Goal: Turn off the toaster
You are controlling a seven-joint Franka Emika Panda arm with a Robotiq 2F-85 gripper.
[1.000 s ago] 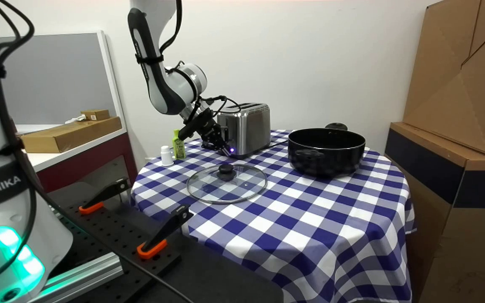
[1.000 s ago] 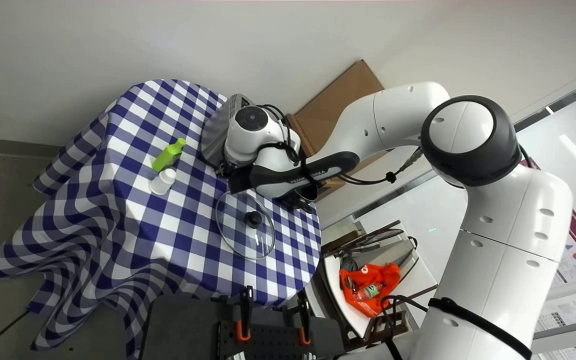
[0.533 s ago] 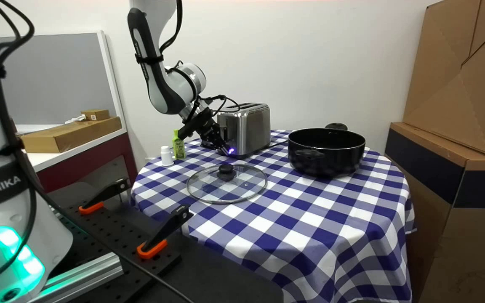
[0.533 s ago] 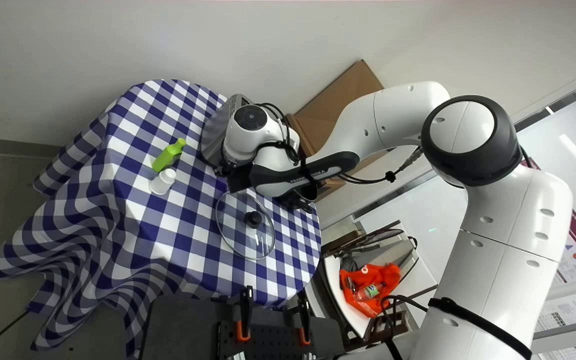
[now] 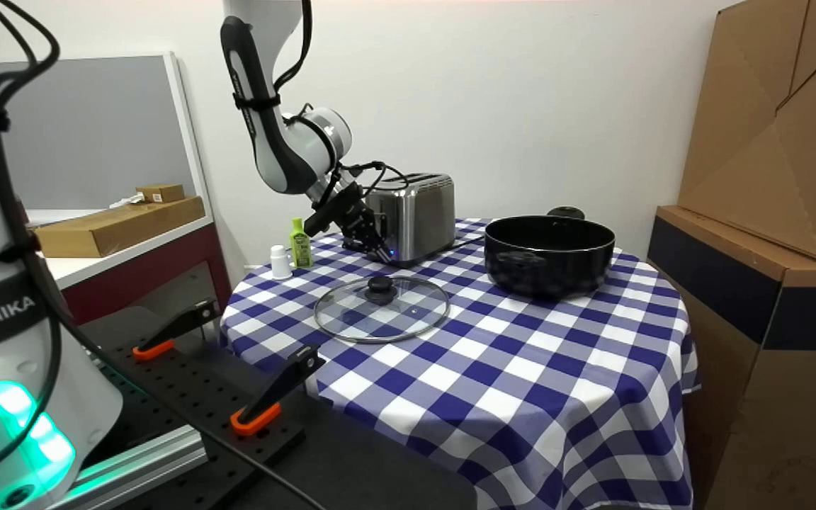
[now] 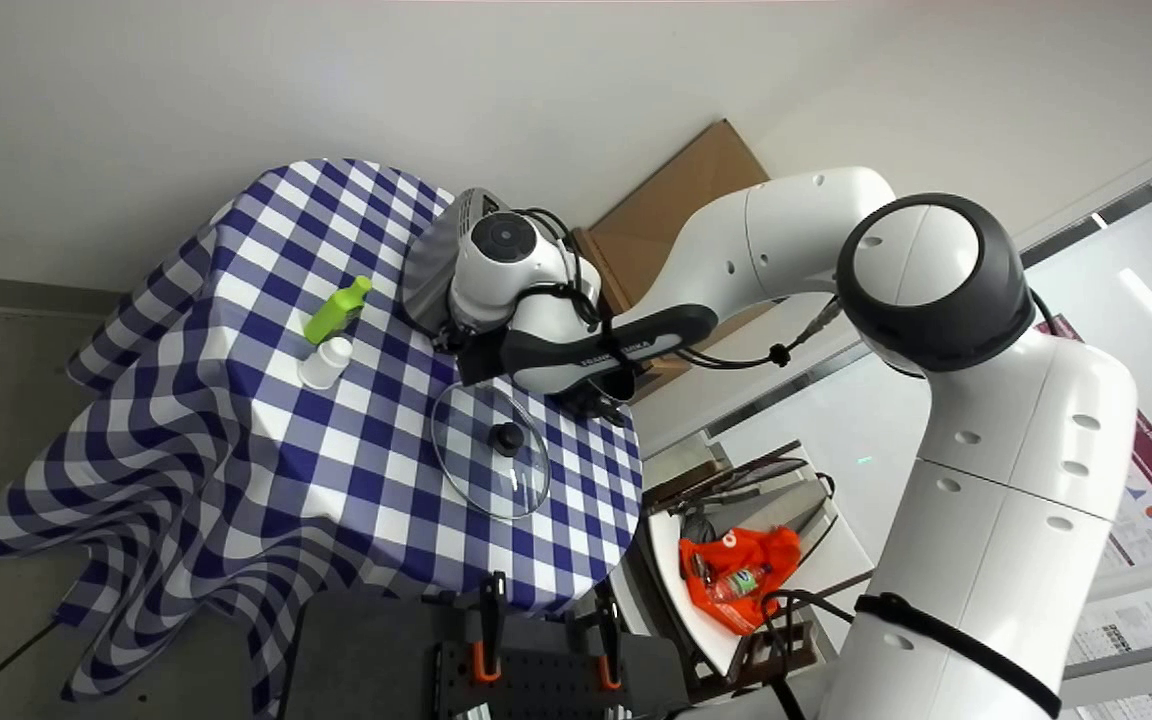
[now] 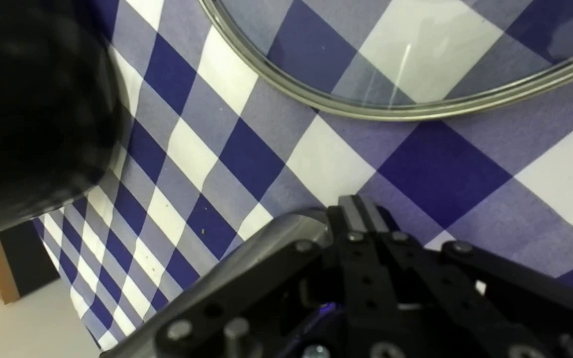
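In an exterior view, right of a glass lid stands a black pot; left of the lid, a green bottle and white container.

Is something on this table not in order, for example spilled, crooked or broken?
In the wrist view, a few brownish specks, possibly crumbs, dot the tablecloth between toaster and black pot, like a small mess. The glass lid lies on the cloth, not on the open pot. Nothing looks broken.

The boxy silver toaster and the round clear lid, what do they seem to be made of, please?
Silver toaster: metal, probably brushed steel, by its soft sheen. Clear lid: likely smooth glass, as the blue-white checked tablecloth shows through; its shiny rim looks metallic.
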